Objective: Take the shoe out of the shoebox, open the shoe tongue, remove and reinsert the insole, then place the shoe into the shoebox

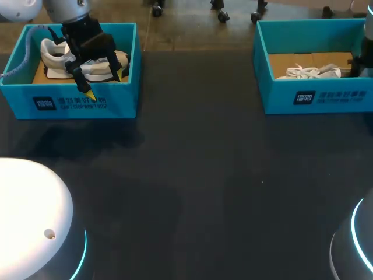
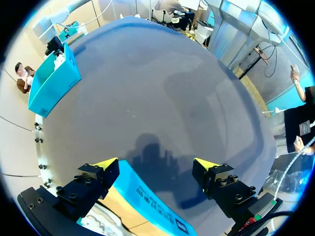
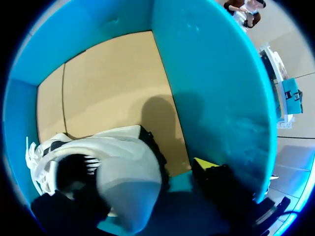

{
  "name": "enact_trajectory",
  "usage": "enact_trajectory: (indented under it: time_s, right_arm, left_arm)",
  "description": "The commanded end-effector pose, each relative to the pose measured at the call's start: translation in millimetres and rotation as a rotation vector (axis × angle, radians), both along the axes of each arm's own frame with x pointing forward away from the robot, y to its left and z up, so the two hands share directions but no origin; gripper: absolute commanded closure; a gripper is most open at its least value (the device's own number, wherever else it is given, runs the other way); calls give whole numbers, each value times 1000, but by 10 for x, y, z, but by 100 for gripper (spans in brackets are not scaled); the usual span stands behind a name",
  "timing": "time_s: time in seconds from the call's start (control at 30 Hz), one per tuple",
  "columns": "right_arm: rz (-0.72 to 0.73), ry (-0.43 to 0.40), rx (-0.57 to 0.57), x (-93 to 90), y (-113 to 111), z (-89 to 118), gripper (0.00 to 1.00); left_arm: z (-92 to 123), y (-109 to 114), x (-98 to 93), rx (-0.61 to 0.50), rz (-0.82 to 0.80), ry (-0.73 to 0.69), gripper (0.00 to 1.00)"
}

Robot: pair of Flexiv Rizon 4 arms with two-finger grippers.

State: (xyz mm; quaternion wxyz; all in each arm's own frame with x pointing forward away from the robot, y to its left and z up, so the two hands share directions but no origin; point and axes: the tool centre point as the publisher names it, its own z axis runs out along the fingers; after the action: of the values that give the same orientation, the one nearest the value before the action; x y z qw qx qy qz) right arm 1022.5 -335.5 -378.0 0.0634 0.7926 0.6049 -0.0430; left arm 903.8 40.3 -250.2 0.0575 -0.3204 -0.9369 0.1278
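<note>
Lower corners of the head view: a white dome (image 1: 29,216) at left and a grey dome (image 1: 356,245) at right, each with a cyan light ring. Dark table (image 1: 192,175) between them.

Upper left of the head view: left box (image 1: 70,102), blue and open-topped. The left shoe (image 1: 55,55), white, lies inside on its sole. The left gripper (image 1: 104,84) hangs over the box's front wall. Its fingers are spread, with one yellow tip over the front wall and the other over the shoe. Neither tip grips anything.

Left wrist view: left gripper (image 2: 155,167) is wide apart. The front wall of the left box (image 2: 147,196) passes under it, between the fingers. A white part of the left shoe (image 2: 96,221) shows under one finger. The right box (image 2: 49,83) stands far ahead across the table.

Upper right of the head view: right box (image 1: 315,96), blue, with the right shoe (image 1: 309,72) inside and its laces showing. The right arm (image 1: 366,52) enters at the frame's right edge and reaches down into this box.

Right wrist view: the right gripper (image 3: 147,182) is low inside the right box (image 3: 211,78), close to a side wall. The right shoe (image 3: 118,157) lies on the tan box floor, right at the gripper. This gripper is mostly open; whether it is moving cannot be told.
</note>
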Motion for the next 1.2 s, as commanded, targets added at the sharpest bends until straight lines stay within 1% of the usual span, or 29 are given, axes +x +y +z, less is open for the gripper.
enact_trajectory:
  time_s: [0.03, 0.2, 0.3, 0.33, 0.4, 0.43, 0.5, 0.53, 0.57, 0.6, 0.67, 0.7, 0.73, 0.77, 0.83, 0.97, 1.2]
  right_arm:
    - [5, -46, -16, -150, 0, 287, 0]
    - [20, -70, -37, -147, 46, 564, 0]
    - [28, -61, -39, -135, 51, 706, 0]
    - [40, -81, -43, -134, 58, 763, 0]
    - [43, -88, -38, -138, 71, 835, 0]
    - [57, -102, -28, -137, 112, 933, 0]
    - [77, -110, -17, -137, 178, 1049, 0]
    - [80, -111, -17, -138, 190, 1067, 0]
    - [94, -95, 10, -139, 253, 1156, 0]
    - [99, -103, 6, -146, 297, 1207, 0]
    - [105, -90, 37, -162, 378, 1293, 0]
    - [114, -108, 41, -176, 427, 1339, 0]
    - [122, -110, 61, -191, 472, 1381, 0]
    - [124, -100, 66, -205, 511, 1418, 0]
    - [121, -108, 75, -245, 585, 1488, 0]
    - [129, -85, 85, -362, 789, 1658, 0]
    - [149, -94, 99, -548, 1094, 1861, 0]
  left_arm:
    - [5, 4, -1, 3, -1, -1, 0]
    - [5, 4, -1, 3, -1, -1, 0]
    - [5, 4, -1, 3, -1, -1, 0]
    - [5, 4, -1, 3, -1, -1, 0]
    - [5, 4, -1, 3, -1, -1, 0]
    - [5, 4, -1, 3, -1, -1, 0]
    - [5, 4, -1, 3, -1, -1, 0]
    - [5, 4, -1, 3, -1, -1, 0]
    - [5, 4, -1, 3, -1, -1, 0]
    - [5, 4, -1, 3, -1, -1, 0]
    - [5, 4, -1, 3, -1, -1, 0]
    - [5, 4, -1, 3, -1, -1, 0]
    - [5, 4, -1, 3, -1, -1, 0]
    - [5, 4, -1, 3, -1, -1, 0]
    - [5, 4, -1, 3, -1, -1, 0]
    - [5, 4, -1, 3, -1, -1, 0]
    - [5, 4, -1, 3, -1, -1, 0]
